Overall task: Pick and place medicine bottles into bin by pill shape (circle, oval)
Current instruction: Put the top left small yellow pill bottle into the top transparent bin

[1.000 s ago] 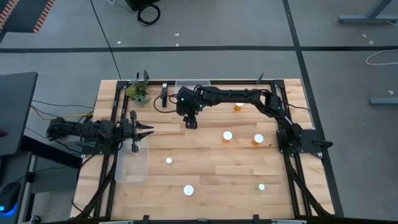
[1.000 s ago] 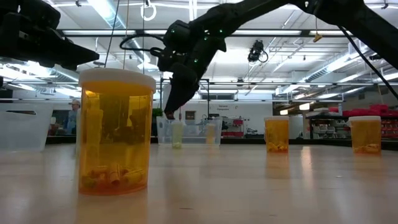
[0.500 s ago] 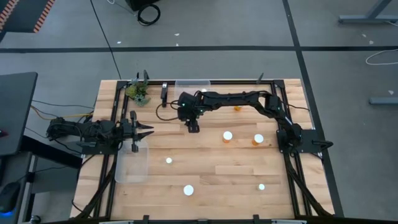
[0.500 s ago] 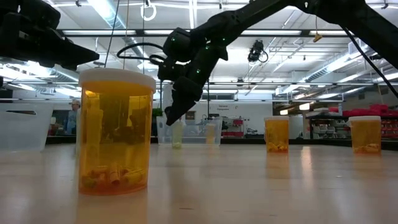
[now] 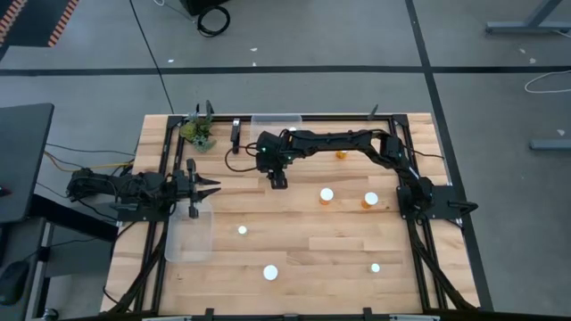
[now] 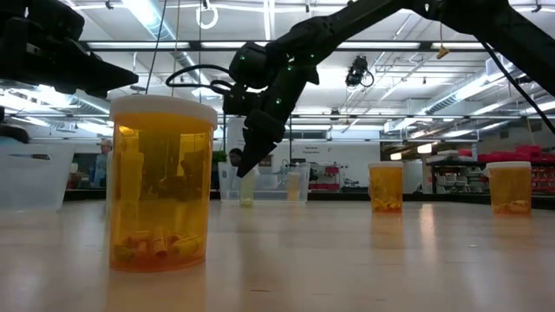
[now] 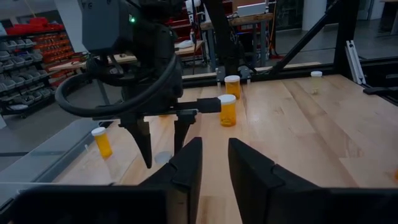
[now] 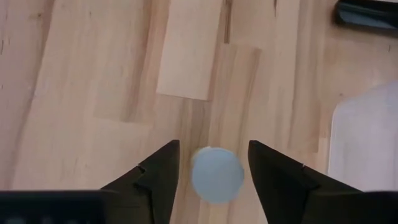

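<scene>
The right gripper (image 8: 210,163) hangs over the middle of the table (image 5: 303,245), fingers apart around a white-capped bottle (image 8: 216,174), while the left gripper (image 7: 213,163) waits, slightly parted and empty, beside a clear bin (image 5: 189,235).

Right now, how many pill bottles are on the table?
7 medicine bottles: one at the back, two centre-right, three along the near side, one beneath the right end effector. Others may be hidden.
</scene>
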Robot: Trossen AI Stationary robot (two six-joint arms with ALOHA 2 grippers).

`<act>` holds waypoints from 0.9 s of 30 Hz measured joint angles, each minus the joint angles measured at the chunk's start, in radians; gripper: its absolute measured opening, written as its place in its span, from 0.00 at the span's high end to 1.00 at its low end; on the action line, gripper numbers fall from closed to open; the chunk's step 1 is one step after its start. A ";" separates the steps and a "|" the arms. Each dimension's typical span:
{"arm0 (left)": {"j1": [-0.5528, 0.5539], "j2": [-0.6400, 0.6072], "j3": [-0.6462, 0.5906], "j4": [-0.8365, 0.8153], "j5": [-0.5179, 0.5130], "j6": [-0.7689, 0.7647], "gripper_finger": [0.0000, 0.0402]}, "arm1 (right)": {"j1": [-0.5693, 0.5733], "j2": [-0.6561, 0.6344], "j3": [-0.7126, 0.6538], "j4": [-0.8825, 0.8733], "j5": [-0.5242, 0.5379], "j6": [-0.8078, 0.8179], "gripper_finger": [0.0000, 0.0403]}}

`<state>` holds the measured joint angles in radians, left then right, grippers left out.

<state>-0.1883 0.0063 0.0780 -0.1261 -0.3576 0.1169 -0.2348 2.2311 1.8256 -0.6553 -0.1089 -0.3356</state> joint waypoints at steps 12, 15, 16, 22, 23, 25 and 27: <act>0.000 0.000 0.000 0.000 0.000 0.000 0.79 | 0.000 0.000 0.000 -0.011 0.011 0.024 0.62; 0.000 0.000 0.000 0.000 0.000 0.000 0.79 | 0.000 0.000 0.000 -0.011 0.011 0.025 0.64; 0.000 0.000 0.000 0.000 0.000 0.000 0.79 | 0.000 0.000 0.000 -0.011 0.011 0.025 0.65; 0.000 0.000 0.000 0.000 0.000 0.000 0.77 | 0.000 0.000 0.000 -0.011 0.025 0.038 0.65; 0.000 0.000 0.000 0.000 0.000 0.000 0.77 | -0.001 0.000 0.000 -0.011 0.039 0.039 0.65; 0.000 0.000 0.000 0.000 0.000 0.000 0.78 | -0.005 0.000 0.000 -0.011 0.052 0.037 0.65; 0.000 0.000 0.000 0.000 0.000 0.000 0.78 | -0.006 0.000 0.000 -0.012 0.052 0.037 0.65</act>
<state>-0.1885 0.0063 0.0784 -0.1261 -0.3576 0.1169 -0.2407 2.2311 1.8259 -0.6677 -0.0566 -0.2982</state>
